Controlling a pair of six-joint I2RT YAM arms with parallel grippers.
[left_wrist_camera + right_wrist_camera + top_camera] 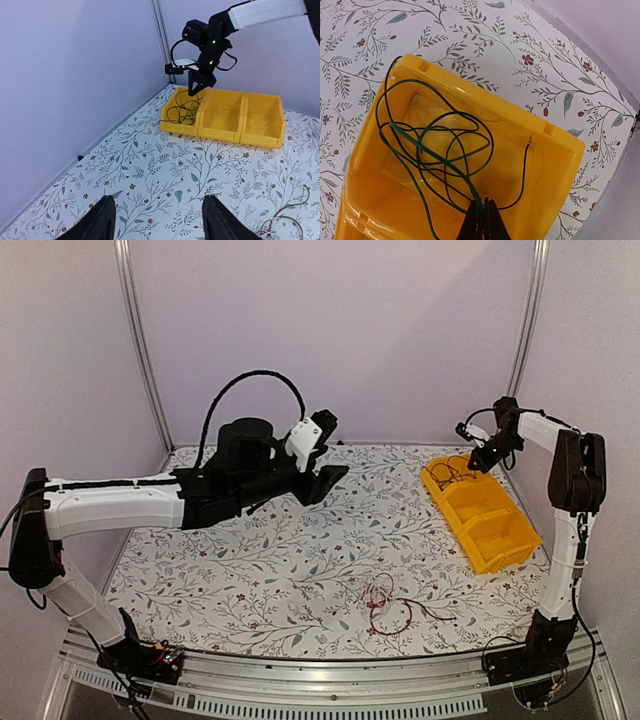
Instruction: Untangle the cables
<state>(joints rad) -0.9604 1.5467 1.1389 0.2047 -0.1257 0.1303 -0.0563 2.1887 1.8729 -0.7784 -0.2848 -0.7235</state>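
Over the bin, at its far compartment, the right gripper is clenched on one dark cable. Its loops droop into that compartment, so I judge this one separated and nearly delivered. The left gripper hangs released, holding nothing, above the table. Near the front edge a tangle of red and pale cables lies unsorted, so most of the work is left.
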